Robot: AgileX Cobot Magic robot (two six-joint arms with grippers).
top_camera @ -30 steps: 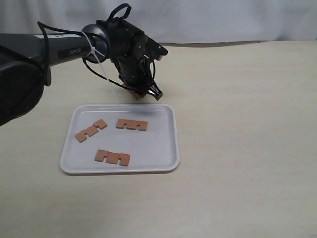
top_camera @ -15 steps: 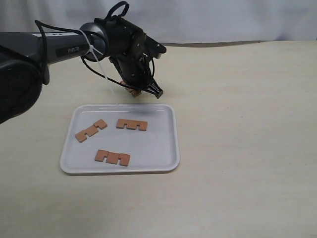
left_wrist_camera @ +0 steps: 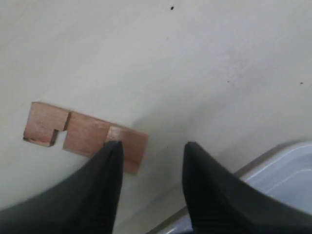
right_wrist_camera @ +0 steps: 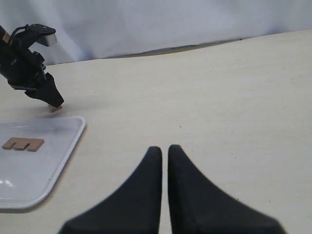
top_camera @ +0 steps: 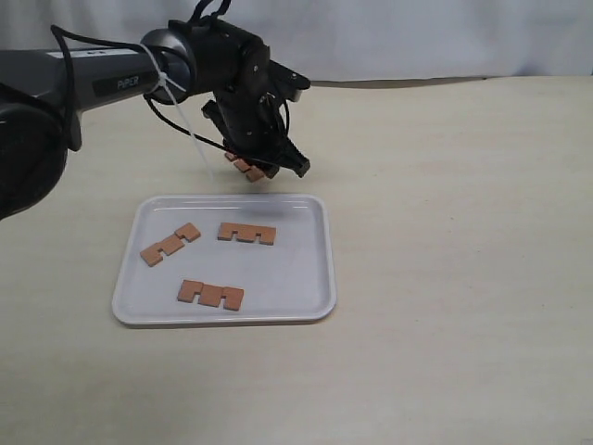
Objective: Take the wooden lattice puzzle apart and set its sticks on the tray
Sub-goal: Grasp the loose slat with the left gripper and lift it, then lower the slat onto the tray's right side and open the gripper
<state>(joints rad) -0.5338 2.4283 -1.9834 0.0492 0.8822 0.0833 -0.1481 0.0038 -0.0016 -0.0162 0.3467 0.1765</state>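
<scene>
Three sticks sit on the tray; the fourth stick waits off its 12 o'clock edge under the left gripper, jaws spread and empty, with the right gripper pressed together.

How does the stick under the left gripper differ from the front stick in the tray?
The outside stick lies on the table beyond the tray's far rim, under the open left gripper. The front stick lies inside the tray, clear of both arms. The outside stick sits askew to the rim, while the front stick runs nearly along it. Both are flat, reddish-brown and notched.
</scene>
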